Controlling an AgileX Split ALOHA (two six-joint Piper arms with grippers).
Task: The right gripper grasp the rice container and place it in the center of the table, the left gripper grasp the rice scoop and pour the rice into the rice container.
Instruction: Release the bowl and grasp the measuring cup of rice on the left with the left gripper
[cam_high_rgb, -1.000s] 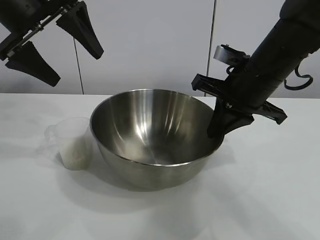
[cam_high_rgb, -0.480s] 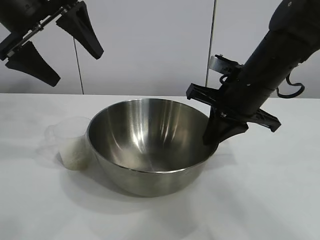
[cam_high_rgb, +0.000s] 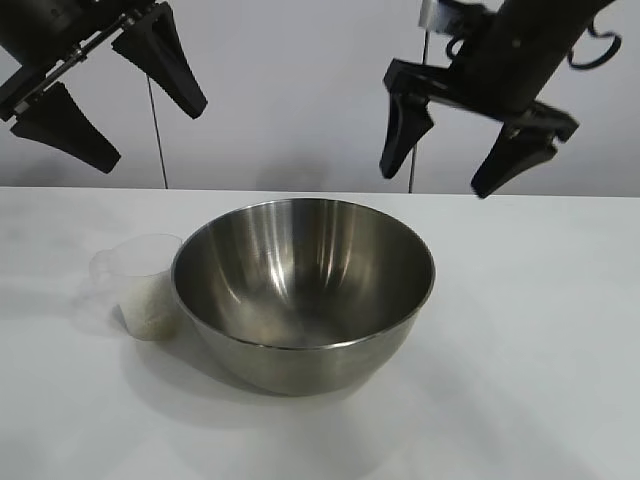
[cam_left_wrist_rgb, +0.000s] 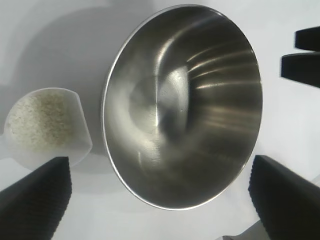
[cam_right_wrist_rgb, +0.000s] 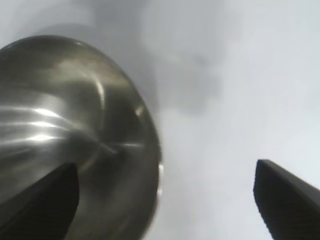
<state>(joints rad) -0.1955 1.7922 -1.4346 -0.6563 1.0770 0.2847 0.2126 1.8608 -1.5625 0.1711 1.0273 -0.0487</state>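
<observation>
Plain white flat table (cam_high_rgb: 540, 330) seen carrying everything. Large round stainless-steel bowl (cam_high_rgb: 303, 290) set upright on table, inside bare. Black right pincer (cam_high_rgb: 455, 165) held above bowl's far right rim, fingers spread, nothing gripped. Black left pincer (cam_high_rgb: 125, 110) held high above bowl's left side, fingers spread, nothing gripped. Small translucent plastic cup (cam_high_rgb: 143, 285) touching bowl's left wall, white rice grains (cam_left_wrist_rgb: 37, 117) heaped inside.

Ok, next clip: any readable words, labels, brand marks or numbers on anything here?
None. The rice container is plain brushed steel, the rice scoop shows no legible graduations, and the table is bare white. The left claw and right claw, both open and raised, carry no markings.
</observation>
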